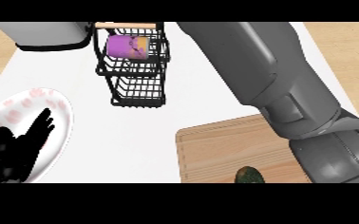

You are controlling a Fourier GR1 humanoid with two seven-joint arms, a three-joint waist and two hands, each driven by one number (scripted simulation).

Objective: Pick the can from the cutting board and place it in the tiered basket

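The can (127,46) lies in the tiered basket's (136,83) upper tier. The left robot hand (26,144) rests spread over the plate (60,123); bare table (126,137) separates basket and cutting board (224,152). The right robot hand is out of sight.

Can (127,46): purple body with an orange-yellow band; lies on its side in the upper tier of the basket.
Tiered basket (133,92): black wire, two tiers, wooden handle on top; stands upright, well beyond the left hand (24,147) and off to its right.
Cutting board (224,149): light wood, rounded corner; lies flat, well to the right of the left hand.
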